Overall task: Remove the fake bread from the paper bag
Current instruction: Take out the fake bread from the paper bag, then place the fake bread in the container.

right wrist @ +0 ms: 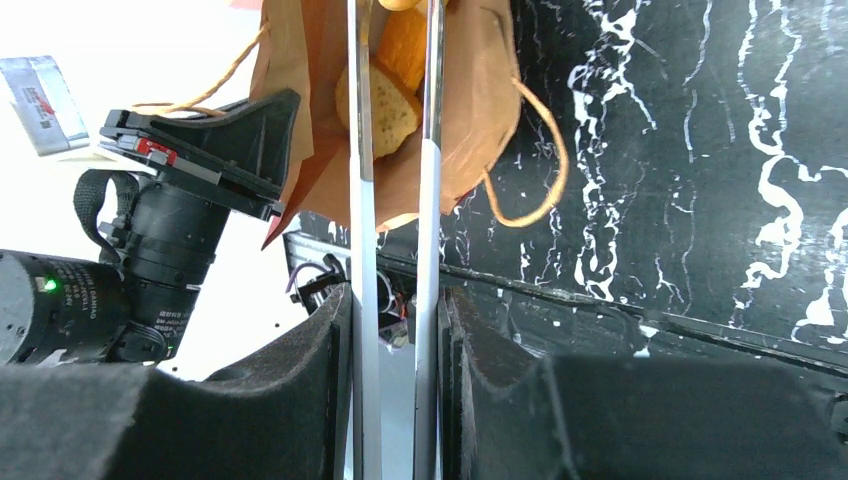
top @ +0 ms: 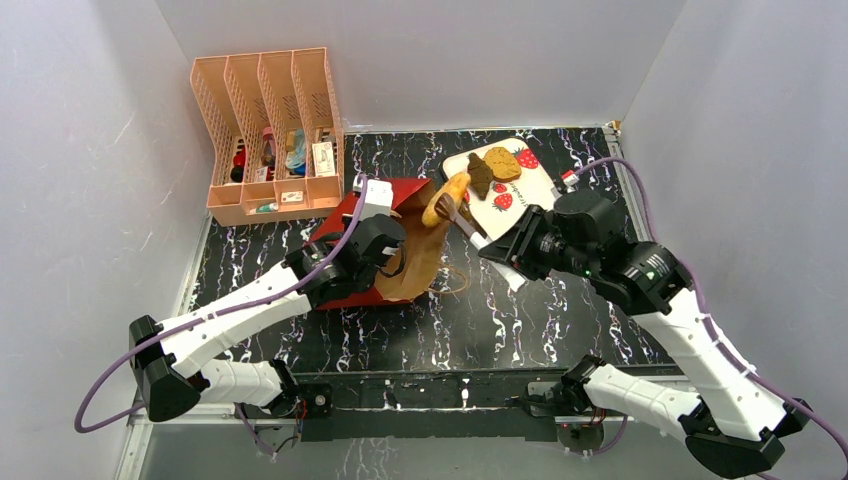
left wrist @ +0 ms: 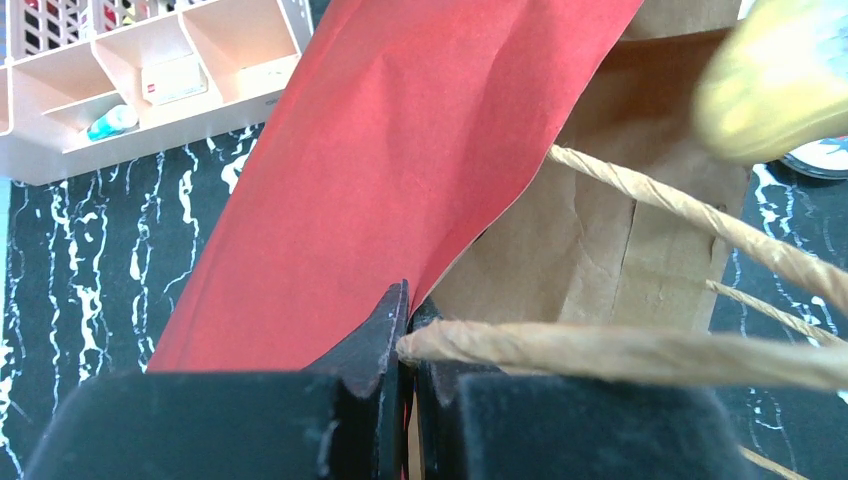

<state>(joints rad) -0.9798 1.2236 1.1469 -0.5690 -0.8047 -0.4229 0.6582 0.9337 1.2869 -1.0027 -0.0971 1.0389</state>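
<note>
Counter (top: 560, 320): paper bag (top: 418, 262) lies on its side, strawberry plate (top: 535, 185) just beyond it. Left fingers (left wrist: 365, 345) pinched tight on bag's rim. Right fingers (right wrist: 300, 380) squeeze metal tongs (right wrist: 362, 200), which grip golden fake bread (top: 445, 200) at bag's mouth.

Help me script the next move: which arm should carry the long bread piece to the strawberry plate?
Right. The right gripper holds the tongs clamping that bread at the paper bag mouth, and the plate lies on the right arm's side. The left gripper is shut on the bag's edge.
</note>
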